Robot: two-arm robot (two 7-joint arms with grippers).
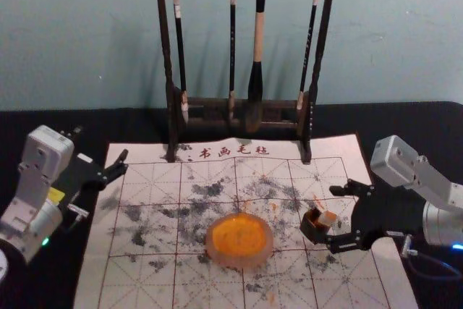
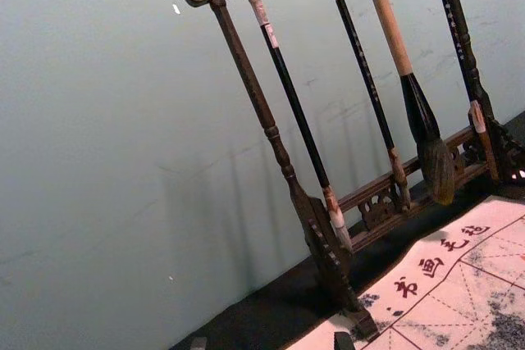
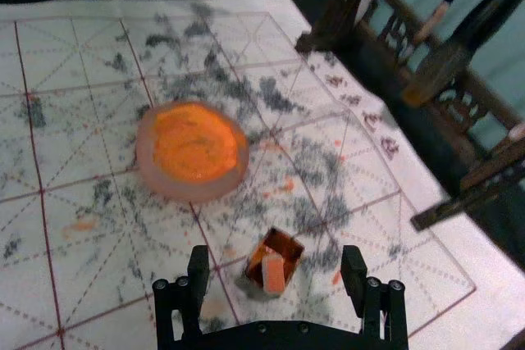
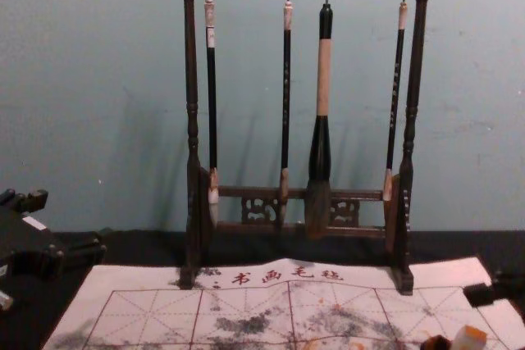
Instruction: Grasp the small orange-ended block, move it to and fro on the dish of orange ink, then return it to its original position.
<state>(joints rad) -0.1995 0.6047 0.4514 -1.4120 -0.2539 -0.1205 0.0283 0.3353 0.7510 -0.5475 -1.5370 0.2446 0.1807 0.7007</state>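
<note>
In the head view my right gripper (image 1: 334,216) is open at the mat's right side, its fingers on either side of the orange-ended block (image 1: 328,219). That block leans in a small dark brown box (image 1: 314,226). Through the right wrist view, the block (image 3: 273,275) and box (image 3: 284,246) appear between the spread fingertips of the right gripper (image 3: 275,261), neither touched. The round dish (image 1: 239,239) of orange ink lies left of the box. My left gripper (image 1: 101,147) is parked open at the mat's far left; the left wrist view catches its tips (image 2: 343,341).
A dark wooden rack (image 1: 168,63) with several hanging brushes stands behind, its feet on the far edge of the ink-stained white mat (image 1: 148,240). Black cloth (image 1: 405,124) surrounds the mat, and a wall rises behind the rack.
</note>
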